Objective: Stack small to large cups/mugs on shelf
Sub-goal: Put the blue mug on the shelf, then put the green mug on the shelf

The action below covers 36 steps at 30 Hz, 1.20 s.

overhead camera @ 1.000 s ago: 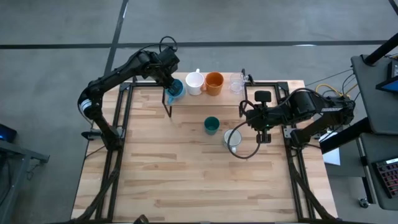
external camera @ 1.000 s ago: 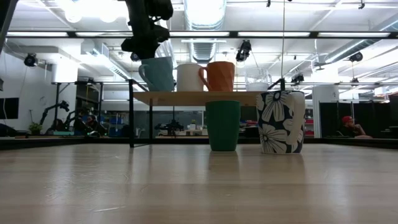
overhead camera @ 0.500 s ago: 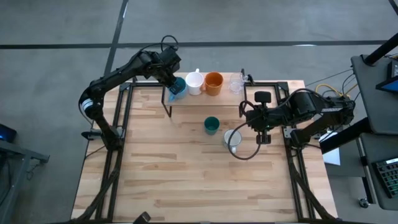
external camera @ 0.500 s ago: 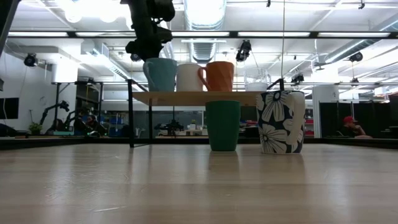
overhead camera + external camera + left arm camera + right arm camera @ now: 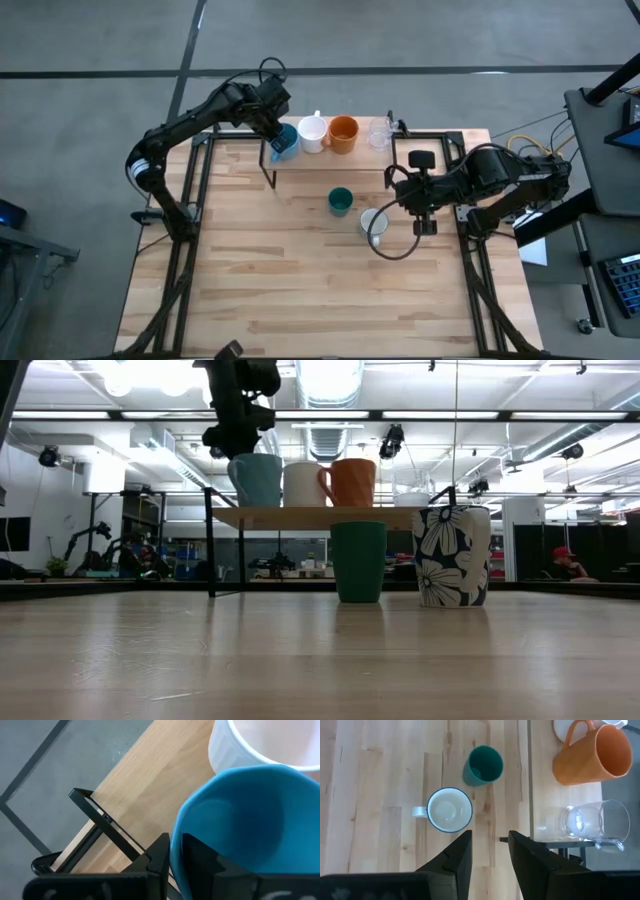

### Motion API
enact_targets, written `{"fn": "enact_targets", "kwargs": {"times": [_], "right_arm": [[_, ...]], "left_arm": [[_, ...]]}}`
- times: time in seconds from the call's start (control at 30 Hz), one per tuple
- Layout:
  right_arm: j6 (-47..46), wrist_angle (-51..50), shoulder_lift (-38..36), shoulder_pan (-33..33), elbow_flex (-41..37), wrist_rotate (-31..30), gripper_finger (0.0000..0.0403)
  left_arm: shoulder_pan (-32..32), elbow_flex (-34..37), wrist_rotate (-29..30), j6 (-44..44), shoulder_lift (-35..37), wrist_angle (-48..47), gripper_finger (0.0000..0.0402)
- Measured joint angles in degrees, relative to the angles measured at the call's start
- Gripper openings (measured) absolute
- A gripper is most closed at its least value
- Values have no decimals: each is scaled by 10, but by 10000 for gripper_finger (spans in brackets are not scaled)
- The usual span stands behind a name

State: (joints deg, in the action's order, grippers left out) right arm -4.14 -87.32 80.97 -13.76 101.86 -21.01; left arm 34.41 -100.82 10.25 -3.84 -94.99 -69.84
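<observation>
The low wooden shelf [image 5: 330, 160] stands at the table's far edge. On it, left to right, are a light blue cup [image 5: 285, 139], a white mug [image 5: 313, 132], an orange mug [image 5: 344, 133] and a clear glass [image 5: 380, 133]. My left gripper [image 5: 175, 837] is shut on the blue cup at the shelf's left end. A dark teal cup [image 5: 341, 201] and a white flowered mug [image 5: 375, 222] stand on the table in front of the shelf. My right gripper [image 5: 490, 837] is open and empty above the table, right of the flowered mug. My left gripper holds the blue cup by its rim [image 5: 174, 851], on the side away from the white mug. One finger [image 5: 196, 855] is inside the cup and one [image 5: 159, 856] outside. The fingers come from above, pointing down. The cup stands upright, its base [image 5: 257, 505] at the shelf board.
The shelf's black legs [image 5: 211, 550] stand at its left end. The shelf board has free room between the orange mug and the glass. The table's near half [image 5: 300, 290] holds nothing. People and equipment show in the room behind.
My left gripper has carried the blue cup a little toward the white mug and the far edge. The cup was tilted and now stands upright on the shelf's left end, close beside the white mug.
</observation>
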Motion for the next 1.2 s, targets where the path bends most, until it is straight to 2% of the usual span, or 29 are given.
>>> {"fn": "enact_targets", "kwargs": {"times": [0.23,0.53,0.87,1.07,1.2], "right_arm": [[1,7,0,0,0,0,121],[7,9,0,0,0,1,121],[12,10,0,0,0,0,121],[12,11,0,0,0,1,121],[12,11,0,0,0,0,121]], "left_arm": [[0,1,-12,2,4,-4,42],[1,1,26,3,4,2,100],[1,-12,158,57,4,4,139],[1,-30,99,59,5,5,141],[-6,-32,96,59,8,4,141]]}}
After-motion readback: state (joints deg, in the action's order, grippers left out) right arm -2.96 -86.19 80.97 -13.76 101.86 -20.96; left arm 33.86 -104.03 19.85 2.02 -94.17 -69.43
